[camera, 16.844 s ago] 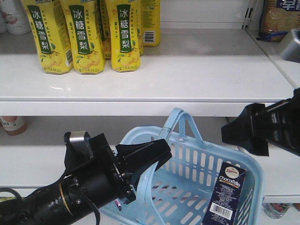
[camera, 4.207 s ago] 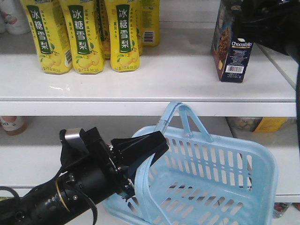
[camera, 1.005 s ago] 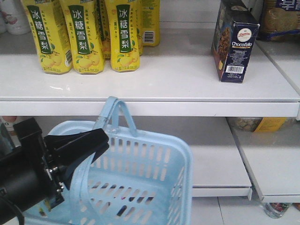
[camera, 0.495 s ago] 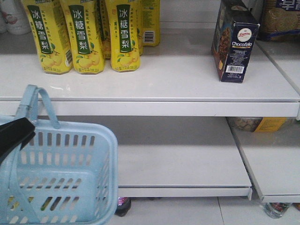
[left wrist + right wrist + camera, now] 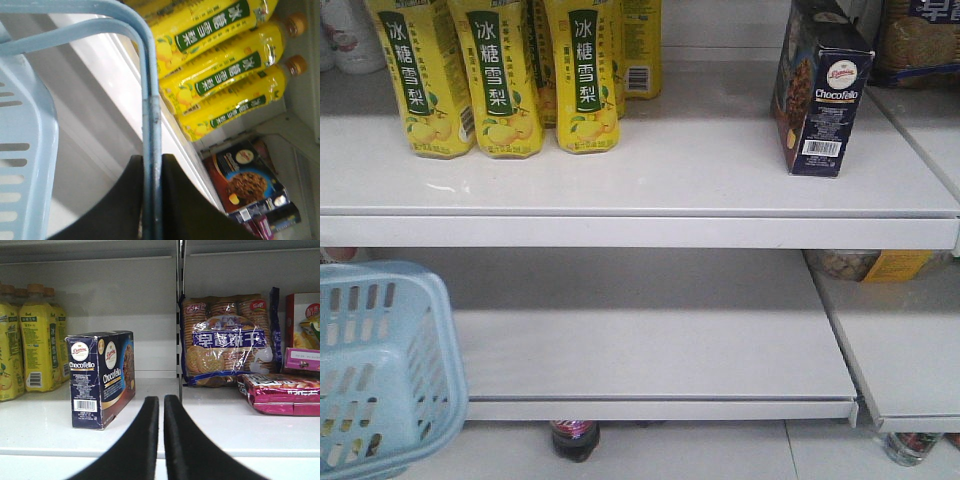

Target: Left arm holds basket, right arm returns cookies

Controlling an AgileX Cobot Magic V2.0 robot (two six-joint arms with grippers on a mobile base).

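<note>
The light blue basket (image 5: 380, 370) shows only its right corner at the front view's lower left edge. In the left wrist view my left gripper (image 5: 152, 170) is shut on the basket's hoop handle (image 5: 150, 100), which runs up between the black fingers (image 5: 125, 200). The navy Chocofallo cookies box (image 5: 817, 95) stands upright on the upper shelf's right end, free of any gripper. From the right wrist the cookies (image 5: 100, 382) sit left of and beyond my right gripper (image 5: 161, 399), which is shut with nothing in it. Neither arm shows in the front view.
Yellow drink bottles (image 5: 495, 75) stand at the upper shelf's left. A biscuit bag (image 5: 227, 340) and a pink snack pack (image 5: 280, 392) lie in the bay right of the divider. The white lower shelf (image 5: 660, 345) and a dark bottle (image 5: 574, 438) on the floor sit beneath.
The basket has slid left until only a corner remains in the front view, and the left arm has left that view. The cookies box has not moved.
</note>
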